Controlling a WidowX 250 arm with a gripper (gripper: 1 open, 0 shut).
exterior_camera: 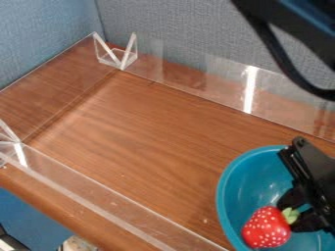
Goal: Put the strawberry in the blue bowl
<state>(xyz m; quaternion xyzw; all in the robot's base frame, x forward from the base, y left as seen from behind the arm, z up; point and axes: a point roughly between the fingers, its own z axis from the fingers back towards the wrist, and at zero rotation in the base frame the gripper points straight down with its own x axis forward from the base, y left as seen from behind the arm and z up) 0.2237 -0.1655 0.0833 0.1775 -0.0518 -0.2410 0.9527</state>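
My gripper (304, 209) pinching strawberry (267, 228) by leafy top, berry hanging just below jaws, over bowl (245, 191). I judge it light, soft, bruisable; stem grip suits, gentle release.

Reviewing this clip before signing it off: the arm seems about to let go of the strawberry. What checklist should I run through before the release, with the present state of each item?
1. Small red strawberry with green leafy top gripped at its leafy end by the black gripper: ok, jaws shut on it.
2. Strawberry inside the rim of the large round teal-blue bowl: ok.
3. Strawberry resting on the bowl's floor: cannot tell.
4. Bowl sits on the wooden table, within the clear plastic walls: ok, though its right side is cut off by the frame.
5. Nothing else in the bowl under the strawberry: ok in the visible part.
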